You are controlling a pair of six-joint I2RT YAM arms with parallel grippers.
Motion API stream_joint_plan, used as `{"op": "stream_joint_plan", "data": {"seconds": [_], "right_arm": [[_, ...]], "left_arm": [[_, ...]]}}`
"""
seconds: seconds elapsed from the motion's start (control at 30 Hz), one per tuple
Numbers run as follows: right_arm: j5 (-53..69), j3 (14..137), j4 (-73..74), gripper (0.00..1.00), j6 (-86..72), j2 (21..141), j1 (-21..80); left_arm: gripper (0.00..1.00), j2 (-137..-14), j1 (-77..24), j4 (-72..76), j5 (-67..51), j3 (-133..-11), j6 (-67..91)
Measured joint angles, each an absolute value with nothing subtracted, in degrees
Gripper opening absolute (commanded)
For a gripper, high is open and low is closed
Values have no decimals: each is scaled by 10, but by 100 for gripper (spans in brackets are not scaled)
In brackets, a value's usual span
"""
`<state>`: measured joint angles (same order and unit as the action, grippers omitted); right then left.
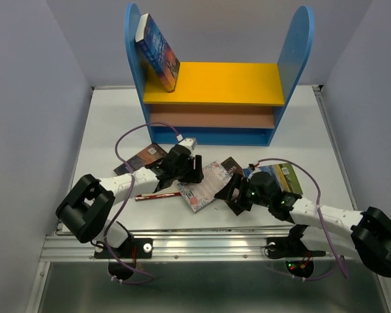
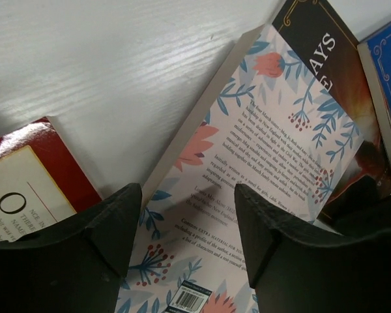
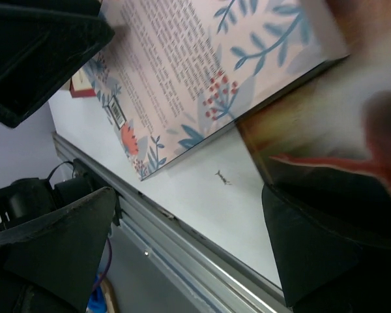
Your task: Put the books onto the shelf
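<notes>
Near the front edge of the table [image 1: 104,130], the left gripper [image 1: 194,172] hangs over the pale patterned book [image 1: 207,188], its fingers spread and grasping nothing. Just right of it, the right gripper [image 1: 231,193] is spread wide too and empty, beside a dark brown book [image 1: 231,165]. At the far side stands the shelf [image 1: 293,59], with one blue-orange book [image 1: 159,52] on its yellow board, leaning against the left panel.

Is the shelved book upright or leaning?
Leaning: the book tilts, top against the left blue panel, lower end on the yellow board.
</notes>
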<state>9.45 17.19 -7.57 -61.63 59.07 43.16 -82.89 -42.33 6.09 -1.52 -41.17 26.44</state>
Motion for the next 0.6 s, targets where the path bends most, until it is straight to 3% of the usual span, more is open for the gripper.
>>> {"op": "stream_joint_plan", "data": {"seconds": [0.03,0.1,0.17,0.6], "right_arm": [[85,172,-86,100,-627,600,449],[68,172,-103,100,-646,621,476],[50,172,-120,100,-670,644,496],[-93,150,-240,100,-859,715,547]], "left_arm": [[59,-832,-423,64,-19,-408,264],[58,-839,-423,70,-21,-401,260],[51,-845,-421,81,-21,-393,261],[35,-821,-419,127,-11,-343,290]]}}
